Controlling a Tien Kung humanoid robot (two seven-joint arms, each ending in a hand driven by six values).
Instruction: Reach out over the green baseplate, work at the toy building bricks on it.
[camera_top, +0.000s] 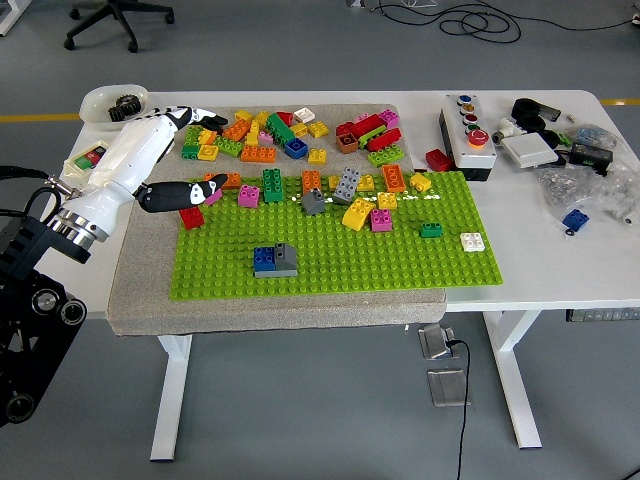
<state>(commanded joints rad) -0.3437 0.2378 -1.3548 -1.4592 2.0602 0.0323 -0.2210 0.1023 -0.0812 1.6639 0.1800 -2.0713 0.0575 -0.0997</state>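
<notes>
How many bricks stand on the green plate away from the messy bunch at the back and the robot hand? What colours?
blue brick: 1
grey brick: 1
small green brick: 1
white brick: 1
Total: 4

Baseplate (330, 262) on mat (140, 290), loose bricks (290, 135) behind, control box (467, 135) right

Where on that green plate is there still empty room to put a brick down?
The green baseplate is bare along its near strip, on both sides of the blue and grey brick pair, and between that pair and the small green brick. Its far edge is crowded with loose bricks, where the left hand reaches.
</notes>
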